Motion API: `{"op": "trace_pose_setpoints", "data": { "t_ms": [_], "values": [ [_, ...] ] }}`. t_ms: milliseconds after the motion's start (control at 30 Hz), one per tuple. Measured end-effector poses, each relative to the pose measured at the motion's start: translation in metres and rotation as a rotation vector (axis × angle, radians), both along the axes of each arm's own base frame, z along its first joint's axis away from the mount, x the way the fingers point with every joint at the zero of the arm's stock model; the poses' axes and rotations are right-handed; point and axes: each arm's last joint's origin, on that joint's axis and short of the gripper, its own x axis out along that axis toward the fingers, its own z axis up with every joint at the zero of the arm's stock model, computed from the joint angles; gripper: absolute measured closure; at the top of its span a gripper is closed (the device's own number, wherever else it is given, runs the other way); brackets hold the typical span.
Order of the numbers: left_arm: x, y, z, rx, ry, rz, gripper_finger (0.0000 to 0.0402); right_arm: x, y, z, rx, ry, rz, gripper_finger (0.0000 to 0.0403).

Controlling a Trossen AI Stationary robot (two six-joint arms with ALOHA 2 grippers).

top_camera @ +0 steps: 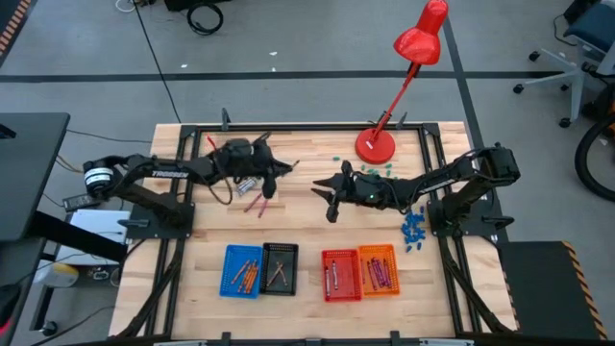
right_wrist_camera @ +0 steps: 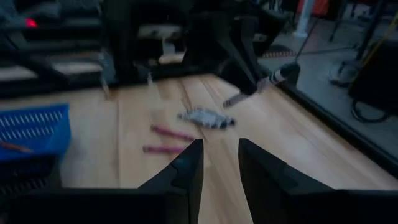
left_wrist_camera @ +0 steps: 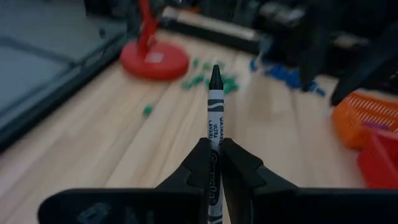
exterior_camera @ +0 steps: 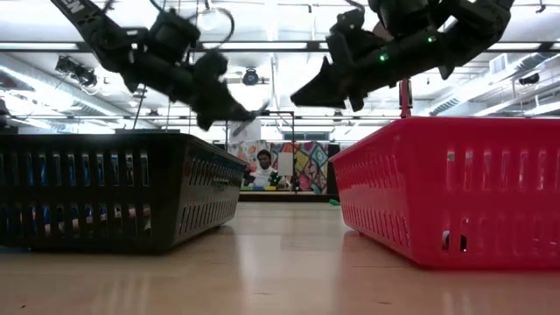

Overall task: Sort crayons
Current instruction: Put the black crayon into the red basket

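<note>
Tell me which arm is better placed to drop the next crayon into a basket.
The left arm. Its hand is shut on a grey crayon, which should go to a basket next. The right hand is open and empty, with the loose crayons some way beyond it.

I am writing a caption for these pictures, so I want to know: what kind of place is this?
Probably a robotics lab or workshop. Two dark arms are mounted on a wooden table that carries a red desk lamp. Office chairs stand on the grey floor, and the low view shows strip ceiling lights above an open room.
</note>
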Motion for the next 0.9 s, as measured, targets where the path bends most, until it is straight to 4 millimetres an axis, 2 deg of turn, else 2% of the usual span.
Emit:
{"op": "trace_pose_setpoints", "data": {
  "t_ms": [200, 467, 667, 900],
  "values": [
    [0.014, -0.027, 0.017, 0.09, -0.158, -0.023, 0.0372, 0.001, -0.001, 0.003, 0.004, -0.037, 0.011, 0.0276],
    [0.022, -0.056, 0.034, 0.139, -0.348, -0.062, 0.0372, 0.002, -0.001, 0.01, -0.039, -0.097, 0.024, 0.0261],
    [0.031, -0.072, 0.035, 0.196, -0.451, -0.088, 0.0372, 0.003, 0.001, 0.014, -0.065, -0.129, 0.102, 0.026],
    [0.04, -0.074, 0.027, 0.207, -0.532, -0.083, 0.0372, 0.003, 0.002, 0.016, -0.075, -0.143, 0.132, 0.026]
  ]
}}
